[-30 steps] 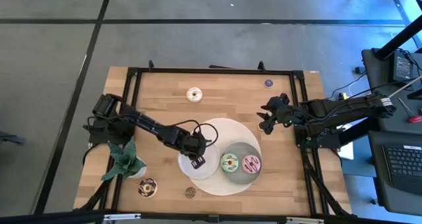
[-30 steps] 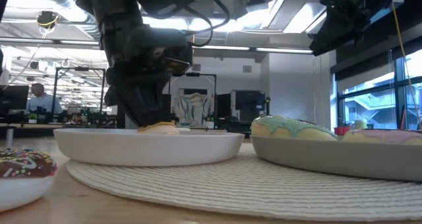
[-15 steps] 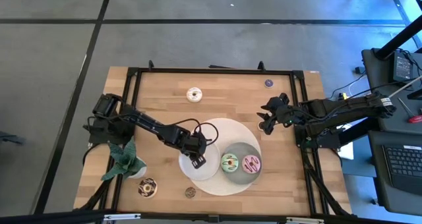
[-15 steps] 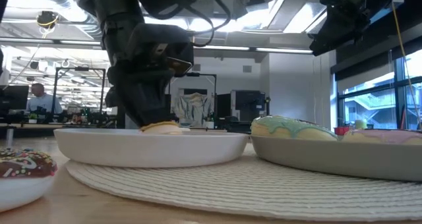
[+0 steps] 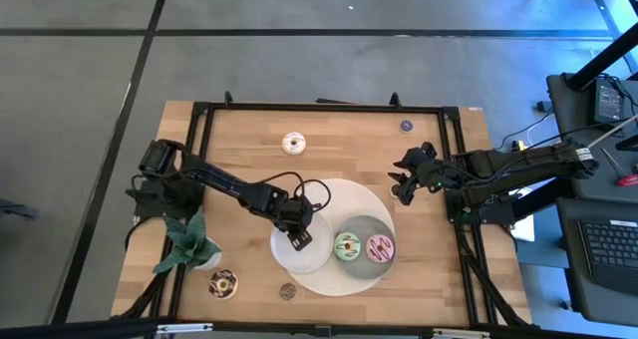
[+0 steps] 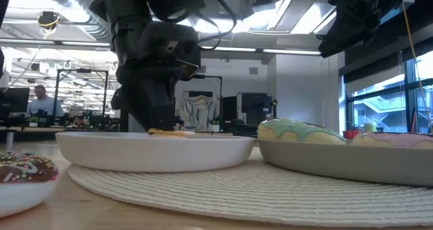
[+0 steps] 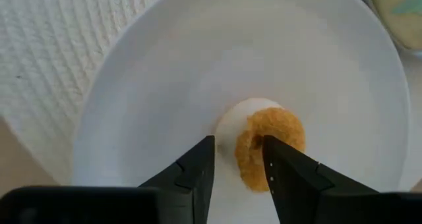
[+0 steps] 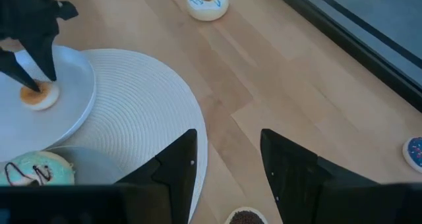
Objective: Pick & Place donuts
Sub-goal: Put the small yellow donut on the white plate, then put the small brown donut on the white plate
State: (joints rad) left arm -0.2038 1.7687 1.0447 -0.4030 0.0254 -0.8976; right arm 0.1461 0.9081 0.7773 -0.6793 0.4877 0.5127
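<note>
Left gripper [image 7: 239, 159] open — over orange donut [image 7: 271, 147].

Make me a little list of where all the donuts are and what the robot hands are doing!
orange mini donut: lying on white plate
left tool: open, over the orange mini donut
green donut, pink donut: on grey plate
white donut: on table
chocolate donut: near plant
right tool: open, waiting
</note>
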